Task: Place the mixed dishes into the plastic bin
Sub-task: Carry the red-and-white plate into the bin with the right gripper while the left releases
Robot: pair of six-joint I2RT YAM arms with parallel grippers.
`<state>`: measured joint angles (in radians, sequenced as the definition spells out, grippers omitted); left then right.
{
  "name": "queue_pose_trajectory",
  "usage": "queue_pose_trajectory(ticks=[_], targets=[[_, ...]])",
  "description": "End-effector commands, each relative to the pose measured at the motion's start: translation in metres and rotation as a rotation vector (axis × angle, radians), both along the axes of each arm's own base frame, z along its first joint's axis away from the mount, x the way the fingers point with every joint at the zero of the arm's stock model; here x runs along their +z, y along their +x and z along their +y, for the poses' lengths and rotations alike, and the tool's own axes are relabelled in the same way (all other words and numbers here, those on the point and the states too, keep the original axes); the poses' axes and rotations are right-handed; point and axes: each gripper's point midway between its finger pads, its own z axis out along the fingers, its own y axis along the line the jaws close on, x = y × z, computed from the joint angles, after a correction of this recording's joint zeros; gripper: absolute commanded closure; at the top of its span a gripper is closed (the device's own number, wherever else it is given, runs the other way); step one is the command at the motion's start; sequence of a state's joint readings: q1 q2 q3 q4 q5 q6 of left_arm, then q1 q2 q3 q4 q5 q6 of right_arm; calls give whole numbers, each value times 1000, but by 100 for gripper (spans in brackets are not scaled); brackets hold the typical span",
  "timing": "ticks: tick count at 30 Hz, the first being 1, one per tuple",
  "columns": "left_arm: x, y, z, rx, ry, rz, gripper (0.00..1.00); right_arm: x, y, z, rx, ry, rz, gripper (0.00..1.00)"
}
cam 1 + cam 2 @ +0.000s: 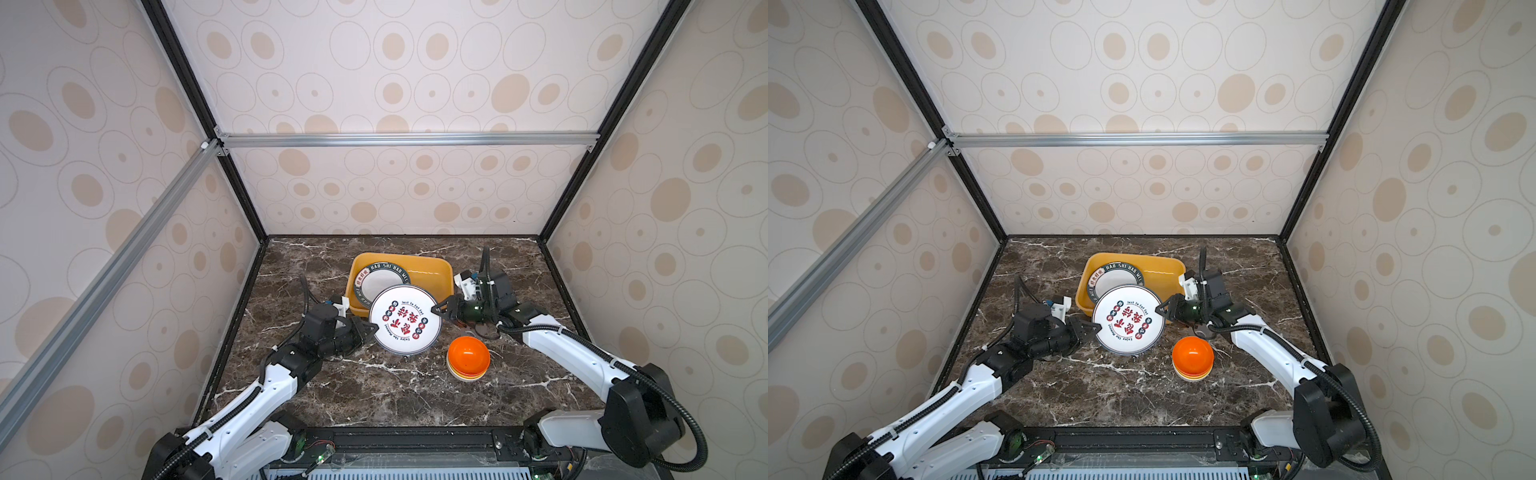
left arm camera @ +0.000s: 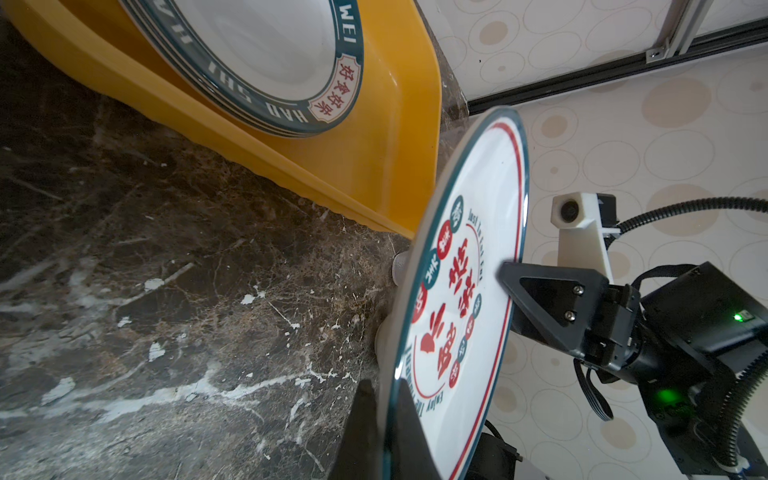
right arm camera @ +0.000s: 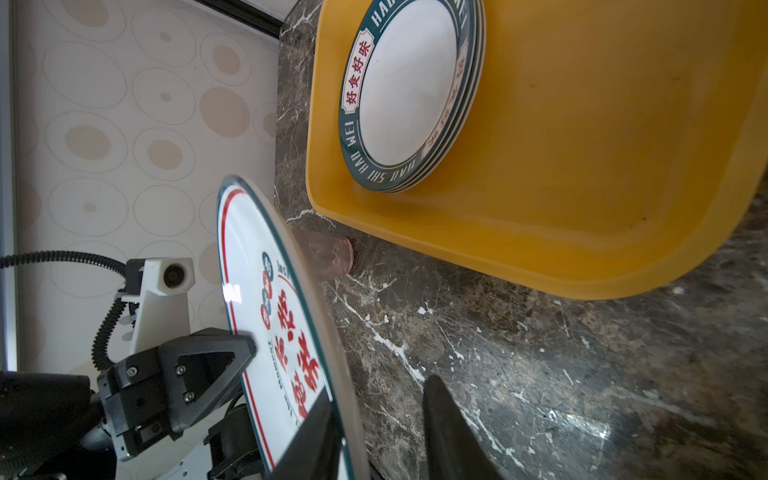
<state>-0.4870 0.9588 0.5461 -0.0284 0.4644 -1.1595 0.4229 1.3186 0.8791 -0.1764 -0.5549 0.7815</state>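
Observation:
A white plate with red-black characters (image 1: 405, 320) (image 1: 1127, 320) hangs tilted above the table, overlapping the front rim of the mustard-yellow plastic bin (image 1: 440, 266) (image 1: 1177, 266). My left gripper (image 1: 374, 328) (image 2: 386, 415) is shut on the plate's left rim. My right gripper (image 1: 436, 311) (image 3: 380, 390) straddles the opposite rim, open: one finger lies on the plate's face, the other stands apart below it. A stack of green-rimmed plates (image 1: 380, 280) (image 3: 407, 91) lies in the bin's left part. A pinkish cup (image 3: 332, 255) shows under the held plate.
Stacked bowls, an orange one on top (image 1: 468, 355) (image 1: 1192, 355), stand on the marble table front right of the plate, close under my right arm. Patterned walls enclose the table on three sides.

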Motion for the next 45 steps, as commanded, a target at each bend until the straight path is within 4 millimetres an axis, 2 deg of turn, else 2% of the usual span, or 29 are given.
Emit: queue_pose_trajectory(ticks=[1, 10, 13, 15, 22, 32, 40, 45], targets=[[48, 14, -10, -24, -89, -124, 100, 2, 2, 1, 4, 27, -10, 71], [51, 24, -12, -12, -96, -127, 99, 4, 7, 3, 9, 29, -35, 94], [50, 28, -11, -7, -89, -127, 90, 8, 10, 2, 2, 19, -51, 96], [50, 30, -10, -3, -85, -125, 79, 10, 14, 2, -2, 7, -60, 98], [48, 36, -3, 23, -59, -124, 50, 20, 31, 3, -25, -9, -94, 100], [49, 32, 21, 93, 27, -141, 40, 20, 67, 7, -79, -37, -81, 100], [50, 22, 34, 123, 56, -161, 33, 10, 99, 14, -120, -64, -49, 100], [50, 18, 39, 133, 67, -164, 33, -1, 118, 19, -142, -82, -26, 99]])
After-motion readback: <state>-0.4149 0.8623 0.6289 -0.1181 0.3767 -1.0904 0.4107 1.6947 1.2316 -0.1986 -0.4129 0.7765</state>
